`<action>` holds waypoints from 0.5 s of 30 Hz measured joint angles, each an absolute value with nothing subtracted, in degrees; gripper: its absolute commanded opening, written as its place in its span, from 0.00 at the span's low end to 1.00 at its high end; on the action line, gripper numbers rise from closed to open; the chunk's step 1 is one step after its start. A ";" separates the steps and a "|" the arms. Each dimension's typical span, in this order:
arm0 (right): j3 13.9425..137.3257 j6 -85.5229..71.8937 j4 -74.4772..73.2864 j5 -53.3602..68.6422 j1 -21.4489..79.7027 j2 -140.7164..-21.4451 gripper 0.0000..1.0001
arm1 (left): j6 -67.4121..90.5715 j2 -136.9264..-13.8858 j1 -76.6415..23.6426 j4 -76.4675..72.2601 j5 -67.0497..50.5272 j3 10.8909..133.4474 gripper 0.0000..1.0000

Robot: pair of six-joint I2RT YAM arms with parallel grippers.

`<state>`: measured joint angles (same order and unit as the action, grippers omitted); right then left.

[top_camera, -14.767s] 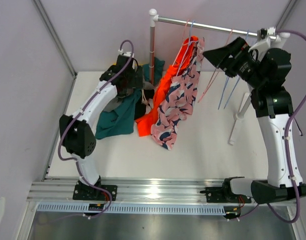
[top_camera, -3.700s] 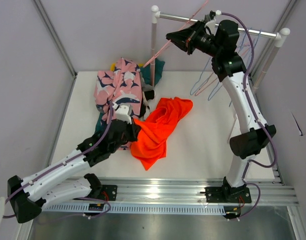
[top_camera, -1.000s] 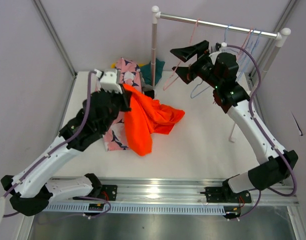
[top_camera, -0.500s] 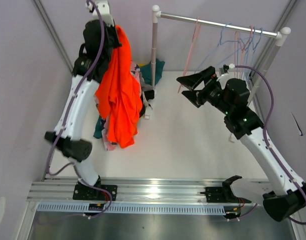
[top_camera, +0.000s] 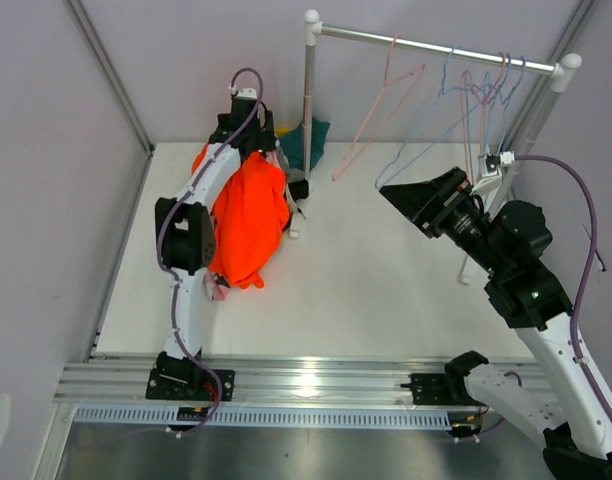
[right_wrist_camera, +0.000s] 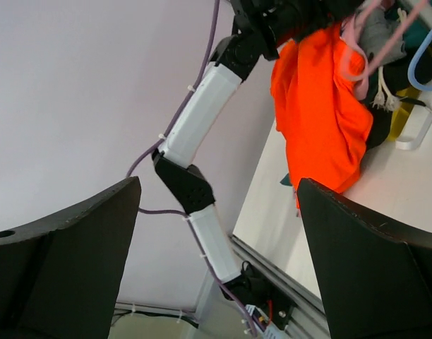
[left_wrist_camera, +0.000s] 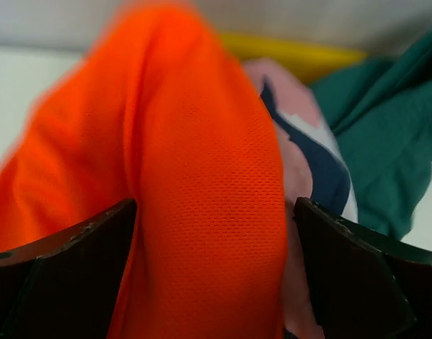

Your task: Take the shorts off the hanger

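The bright orange shorts (top_camera: 248,215) lie draped over a pile of clothes at the table's back left. My left gripper (top_camera: 248,125) is down at the pile's far end. In the left wrist view its jaws stand open, with the orange shorts (left_wrist_camera: 202,176) lying loose between the fingers (left_wrist_camera: 61,268). Beside them show the pink and navy shorts (left_wrist_camera: 304,166) and the dark teal shorts (left_wrist_camera: 385,148). The hangers, pink (top_camera: 381,110) and blue (top_camera: 456,100), hang bare on the rail. My right gripper (top_camera: 411,200) hovers open and empty at mid right.
The rack's white post (top_camera: 307,90) stands just right of the pile, with teal cloth (top_camera: 317,135) behind it. The rack's right leg (top_camera: 476,262) is near my right arm. A yellow thing (left_wrist_camera: 294,56) shows behind the pile.
My left arm came down from high up, laid the orange shorts on the pile and opened its jaws. My right arm drew back toward the right and nearer the front.
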<state>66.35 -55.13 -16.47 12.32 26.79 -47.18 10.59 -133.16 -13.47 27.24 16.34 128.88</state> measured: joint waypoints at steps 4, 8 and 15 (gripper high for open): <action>65.04 -51.83 -17.28 12.47 26.96 -46.63 0.99 | 12.45 -121.97 -13.50 25.30 16.47 111.66 0.99; 64.07 -47.24 -19.99 12.47 27.40 -46.74 0.99 | 13.02 -103.28 -13.78 26.17 16.78 100.44 0.99; 63.81 -38.79 -23.24 13.23 27.68 -49.30 1.00 | 11.51 -66.41 -17.93 18.46 17.28 80.68 0.99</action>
